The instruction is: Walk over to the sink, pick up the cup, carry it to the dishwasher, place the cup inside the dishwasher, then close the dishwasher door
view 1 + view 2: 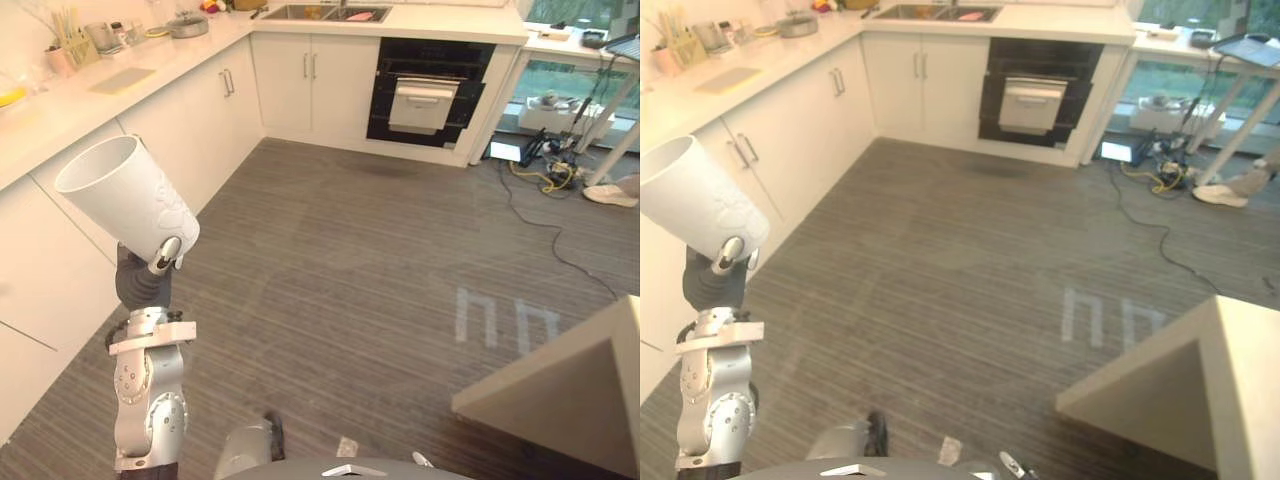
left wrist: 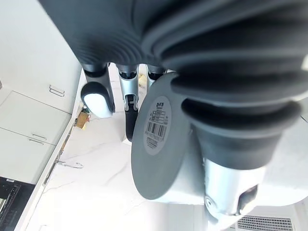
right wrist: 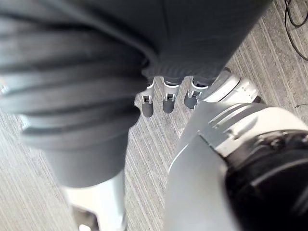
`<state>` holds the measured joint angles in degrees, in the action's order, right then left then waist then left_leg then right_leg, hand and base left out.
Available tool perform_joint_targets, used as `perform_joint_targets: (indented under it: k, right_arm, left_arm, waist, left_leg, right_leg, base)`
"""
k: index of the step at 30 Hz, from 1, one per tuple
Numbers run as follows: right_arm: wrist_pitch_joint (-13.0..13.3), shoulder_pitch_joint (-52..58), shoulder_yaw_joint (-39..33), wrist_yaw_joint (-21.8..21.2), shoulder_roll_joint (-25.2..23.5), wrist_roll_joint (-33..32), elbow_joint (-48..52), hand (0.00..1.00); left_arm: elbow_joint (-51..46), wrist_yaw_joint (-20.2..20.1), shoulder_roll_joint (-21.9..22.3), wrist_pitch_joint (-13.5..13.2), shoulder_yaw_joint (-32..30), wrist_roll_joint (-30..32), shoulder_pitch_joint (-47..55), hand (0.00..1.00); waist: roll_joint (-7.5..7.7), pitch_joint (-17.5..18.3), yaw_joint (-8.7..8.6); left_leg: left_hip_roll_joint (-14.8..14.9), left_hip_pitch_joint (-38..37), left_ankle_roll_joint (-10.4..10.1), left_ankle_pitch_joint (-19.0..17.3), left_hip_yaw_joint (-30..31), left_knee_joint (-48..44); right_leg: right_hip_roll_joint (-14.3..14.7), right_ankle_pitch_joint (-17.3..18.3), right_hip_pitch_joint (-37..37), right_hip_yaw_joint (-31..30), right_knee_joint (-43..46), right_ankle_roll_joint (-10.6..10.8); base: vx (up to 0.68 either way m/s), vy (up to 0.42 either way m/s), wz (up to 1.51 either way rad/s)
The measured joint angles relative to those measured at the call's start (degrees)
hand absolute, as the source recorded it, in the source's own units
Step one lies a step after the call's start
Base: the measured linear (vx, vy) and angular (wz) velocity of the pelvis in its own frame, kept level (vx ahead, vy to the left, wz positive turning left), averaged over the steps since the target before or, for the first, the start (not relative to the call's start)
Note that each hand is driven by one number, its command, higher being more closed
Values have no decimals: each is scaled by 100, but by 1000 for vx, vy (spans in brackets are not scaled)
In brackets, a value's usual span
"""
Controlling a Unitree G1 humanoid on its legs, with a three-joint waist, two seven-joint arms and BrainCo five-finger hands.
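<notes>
white tapered cup [image 1: 128, 195] | left robot hand [image 1: 167, 252] clamped on its base | judged light, stiff, slick | base grip suits

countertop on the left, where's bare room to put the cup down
The countertop is bare between the pale mat and the yellow item, close to the cup in the left hand. It is also bare right of the sink. The far corner is crowded: utensil holder, jars, pot.
</notes>
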<state>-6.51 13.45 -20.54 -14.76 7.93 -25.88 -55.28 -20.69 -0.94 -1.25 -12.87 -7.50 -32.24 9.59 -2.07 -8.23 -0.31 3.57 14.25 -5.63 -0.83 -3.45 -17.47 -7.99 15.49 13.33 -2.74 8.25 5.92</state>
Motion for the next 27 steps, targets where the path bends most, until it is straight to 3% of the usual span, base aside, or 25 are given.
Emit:
perform_joint_targets:
  k: [1,3,7,9,10,11,12,14,17,19,20,22,23,24,25,26,27]
  right_arm:
    - [-11,-41,-19,-9,-49,13,-40,0]
    - [1,-121,28,9,-223,42,-64,0]
    - [4,-24,-2,42,-302,32,-67,0]
    - [78,109,-54,44,-409,29,70,0]
    - [142,121,-58,45,-426,29,85,0]
    - [224,163,-50,46,-428,30,154,0]
    - [265,224,-32,43,-451,31,242,0]
    - [288,230,12,43,-582,14,264,0]
    - [355,262,-41,49,-697,-103,270,0]
    - [377,397,-48,65,-707,-206,397,0]
    - [385,482,-46,76,-712,-289,551,0]
    - [409,535,-44,79,-731,-304,614,0]
    - [438,560,-31,72,-763,-295,608,0]
    - [467,632,-21,69,-815,-295,589,0]
    - [478,670,-8,70,-841,-296,580,0]
    - [484,656,-25,40,-778,-301,558,0]
    - [453,611,-22,47,-648,-300,577,0]
  left_arm:
    - [17,-5,22,-18,-109,0,25,100]
    - [92,-37,-3,-110,-280,-3,49,100]
    - [119,-84,-96,-83,-203,0,-22,100]
    - [94,-105,-106,-26,-141,23,-198,100]
    - [60,-107,-111,8,-139,66,-209,100]
    - [-57,-104,-123,102,-90,162,-206,100]
    - [-127,-103,-174,102,25,254,-211,100]
    - [-101,-64,-285,137,95,319,-238,100]
    - [74,-67,-271,264,302,311,-345,100]
    - [193,-73,-266,377,553,307,-437,100]
    - [189,-82,-262,398,708,305,-444,100]
    - [184,-92,-265,414,808,302,-487,100]
    - [153,-114,-270,411,869,271,-501,100]
    - [141,-117,-273,396,881,251,-476,100]
    - [151,-120,-270,384,868,251,-460,100]
    - [161,-117,-167,378,864,221,-406,100]
    - [160,-153,-98,378,953,211,-426,100]
  waist:
    - [45,-16,56]
    - [166,-32,85]
    - [388,88,50]
    - [458,139,3]
    - [477,148,-15]
    - [476,152,-51]
    - [381,179,-98]
    - [386,233,-179]
    - [341,192,-362]
    - [234,120,-392]
    - [141,79,-401]
    - [94,53,-429]
    - [126,59,-430]
    - [238,92,-415]
    - [288,117,-407]
    - [180,153,-392]
    - [39,132,-373]
  left_leg:
    - [-122,-41,52,-144,-22,-176]
    - [-185,131,469,-530,-66,-838]
    - [-361,-185,617,-905,-306,-933]
    - [-543,-703,722,-969,-467,-445]
    - [-616,-879,730,-973,-478,-272]
    - [-742,-1275,805,-957,-466,115]
    - [-752,-1507,876,-914,-461,409]
    - [-729,-1757,954,-868,-404,773]
    - [-662,-2151,950,-875,-166,1115]
    - [-504,-2546,865,-998,-107,1190]
    - [-328,-2785,734,-1128,-111,1182]
    - [-101,-3017,522,-1289,-158,1143]
    - [-9,-3221,380,-1450,-271,1102]
    - [7,-3441,242,-1691,-438,981]
    - [-2,-3549,183,-1843,-471,919]
    - [186,-3676,80,-2082,-480,786]
    - [342,-3668,131,-2100,-478,620]
  right_leg:
    - [-87,61,60,-129,23,-24]
    - [-126,108,-49,-216,472,28]
    - [-349,-92,-132,-270,1065,79]
    - [-532,-584,-793,-257,2585,388]
    - [-618,-835,-966,-188,2964,412]
    - [-786,-1423,-1216,30,3537,202]
    - [-738,-1193,-1550,151,4109,50]
    - [-457,-448,-1997,561,4362,-135]
    - [-13,175,-2607,1450,3637,-371]
    - [115,126,-2836,1812,2912,-445]
    - [222,-159,-2964,1937,2246,-485]
    - [335,-750,-3024,1890,1254,-462]
    - [338,-1135,-3062,1824,725,-411]
    - [275,-1255,-3037,1552,363,-380]
    - [205,-1537,-3031,1457,364,-370]
    - [320,-2023,-3092,1456,803,-423]
    - [413,-1883,-3199,1488,1197,-534]
  base:
    - [280,277,-40]
    - [293,257,-33]
    - [297,170,-22]
    - [281,178,-23]
    - [314,199,-26]
    - [303,174,-26]
    - [297,156,-20]
    - [296,71,-1]
    - [130,-91,31]
    - [2,-113,35]
    - [238,-103,30]
    - [373,-104,27]
    - [468,-137,30]
    - [487,-152,28]
    - [430,-199,23]
    - [406,-252,18]
    - [406,-257,12]
